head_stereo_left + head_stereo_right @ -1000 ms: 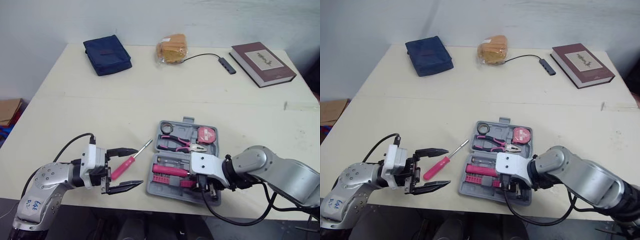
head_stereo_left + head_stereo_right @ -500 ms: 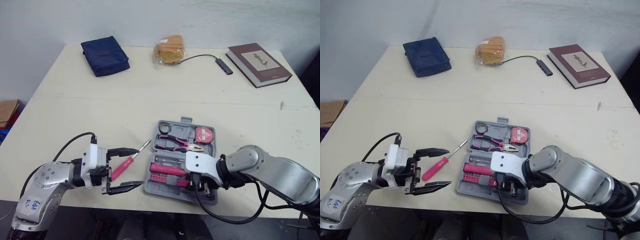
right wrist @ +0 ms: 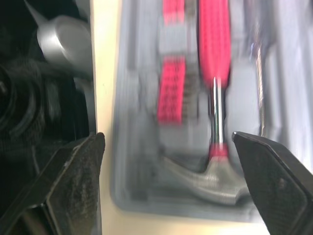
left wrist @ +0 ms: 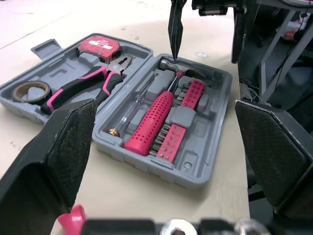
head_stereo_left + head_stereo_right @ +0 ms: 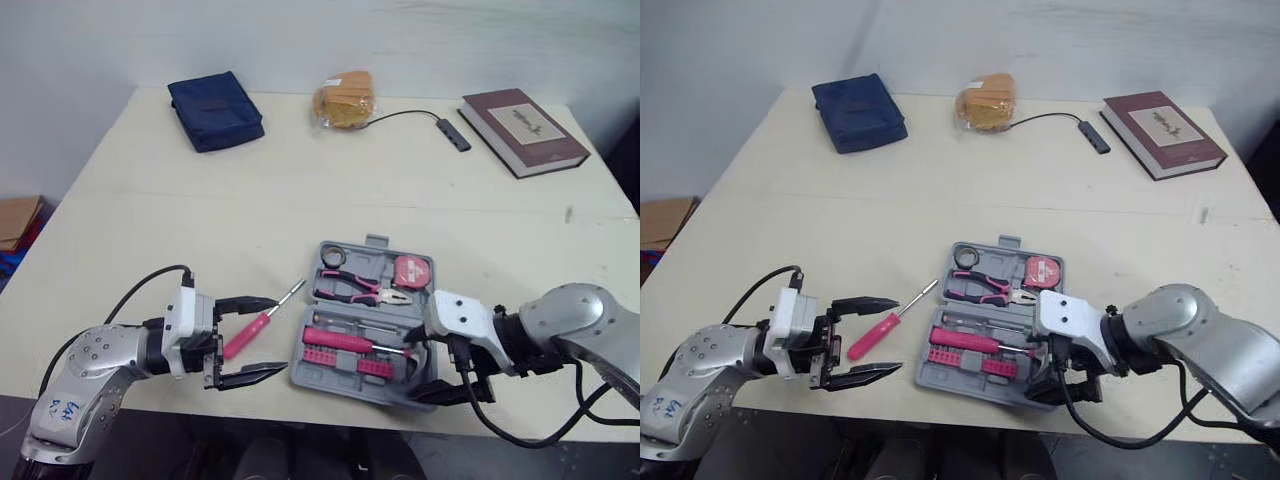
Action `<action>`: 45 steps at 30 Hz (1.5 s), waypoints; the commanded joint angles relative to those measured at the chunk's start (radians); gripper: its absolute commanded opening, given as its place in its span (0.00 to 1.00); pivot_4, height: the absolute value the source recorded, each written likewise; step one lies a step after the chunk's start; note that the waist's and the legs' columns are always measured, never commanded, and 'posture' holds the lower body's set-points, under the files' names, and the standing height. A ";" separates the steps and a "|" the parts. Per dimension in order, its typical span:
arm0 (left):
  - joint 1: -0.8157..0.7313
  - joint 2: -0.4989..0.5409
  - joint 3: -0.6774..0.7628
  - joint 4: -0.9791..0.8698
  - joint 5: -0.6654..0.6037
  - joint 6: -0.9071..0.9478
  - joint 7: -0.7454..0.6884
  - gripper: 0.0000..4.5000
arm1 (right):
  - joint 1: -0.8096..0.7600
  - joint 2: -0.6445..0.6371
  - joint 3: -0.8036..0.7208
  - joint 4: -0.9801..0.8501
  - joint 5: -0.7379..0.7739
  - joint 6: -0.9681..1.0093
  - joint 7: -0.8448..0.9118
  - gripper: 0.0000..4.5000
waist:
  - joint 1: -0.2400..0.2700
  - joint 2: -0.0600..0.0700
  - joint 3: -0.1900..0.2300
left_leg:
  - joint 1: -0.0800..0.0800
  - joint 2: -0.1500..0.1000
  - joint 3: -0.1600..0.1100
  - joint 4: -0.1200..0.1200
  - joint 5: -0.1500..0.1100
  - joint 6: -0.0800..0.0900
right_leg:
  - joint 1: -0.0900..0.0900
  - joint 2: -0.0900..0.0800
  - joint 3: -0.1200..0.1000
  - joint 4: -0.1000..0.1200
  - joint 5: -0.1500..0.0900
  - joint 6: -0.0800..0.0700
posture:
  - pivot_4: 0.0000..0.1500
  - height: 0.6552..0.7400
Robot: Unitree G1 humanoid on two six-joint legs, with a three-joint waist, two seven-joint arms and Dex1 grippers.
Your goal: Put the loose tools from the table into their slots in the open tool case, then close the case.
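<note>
The open grey tool case (image 5: 330, 383) lies at the table's front centre. It holds pink pliers (image 5: 352, 287), a red tape measure (image 5: 411, 269), a tape roll (image 5: 332, 256), pink bit strips and a pink-handled hammer (image 5: 342, 340). The hammer's head (image 3: 205, 176) rests at the case's right end. My right gripper (image 5: 425, 372) stands open at the case's front right corner, with a finger on either side of that head and nothing gripped. A loose pink screwdriver (image 5: 250, 332) lies on the table left of the case. My left gripper (image 5: 278, 334) is open above its handle.
A blue pouch (image 5: 215, 108), a bagged bread roll (image 5: 345, 97), a cabled USB hub (image 5: 452, 131) and a brown book (image 5: 523, 128) line the table's far side. The case and both grippers are close to the table's front edge.
My right gripper has opened and risen a little, leaving the hammer lying in the case. The left arm and the screwdriver have not moved.
</note>
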 commanded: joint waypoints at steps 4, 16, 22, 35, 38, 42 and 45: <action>-0.014 0.003 -0.001 -0.022 -0.014 -0.003 0.000 1.00 | 0.107 0.064 -0.043 0.107 -0.116 -0.330 0.076 0.36 | 0.001 0.000 0.000 | 0.000 -0.001 0.000 0.003 0.000 0.000 | 0.000 -0.001 0.000 0.001 0.000 0.001 | 1.00 1.00; -0.019 0.014 0.009 -0.031 -0.017 0.005 0.002 1.00 | 0.092 0.146 0.088 0.260 -0.306 -0.556 0.074 0.02 | 0.001 0.000 0.000 | 0.000 -0.001 0.000 0.003 0.001 -0.001 | 0.000 -0.001 0.001 0.002 0.000 0.001 | 1.00 1.00; -0.013 0.017 0.015 -0.032 -0.017 0.004 0.002 1.00 | 0.080 0.158 0.127 0.311 -0.370 -0.587 0.057 0.02 | 0.001 0.000 0.000 | 0.000 -0.001 0.000 0.003 0.002 -0.002 | 0.000 -0.001 0.001 0.002 0.000 0.001 | 1.00 1.00; -0.017 0.027 0.028 -0.020 -0.009 0.001 -0.001 1.00 | 0.073 0.206 0.196 0.389 -0.444 -0.625 0.016 0.02 | -0.001 -0.002 -0.002 | 0.002 -0.001 -0.001 0.003 0.001 -0.002 | 0.001 -0.001 0.001 0.003 0.000 0.001 | 1.00 1.00; -0.009 0.032 0.053 -0.003 -0.003 -0.011 0.003 1.00 | 0.106 0.218 0.102 0.361 -0.341 -0.630 0.011 0.02 | -0.001 -0.003 -0.002 | 0.003 -0.001 -0.001 0.003 0.001 -0.002 | 0.002 -0.001 0.001 0.003 0.000 0.000 | 1.00 1.00; 0.022 0.040 0.127 0.037 0.016 -0.037 0.021 1.00 | 0.192 0.210 -0.109 0.361 -0.221 -0.747 0.021 0.02 | 0.003 -0.002 -0.001 | 0.001 -0.001 -0.001 0.002 0.001 -0.002 | 0.001 -0.001 0.000 0.003 0.000 0.000 | 1.00 1.00; 0.072 0.051 0.227 0.108 0.046 -0.084 0.023 1.00 | 0.230 0.170 -0.290 0.392 -0.125 -0.650 -0.016 0.16 | 0.000 -0.002 -0.001 | 0.001 -0.001 0.000 0.003 0.001 -0.001 | 0.001 -0.002 0.001 0.003 0.000 0.001 | 1.00 1.00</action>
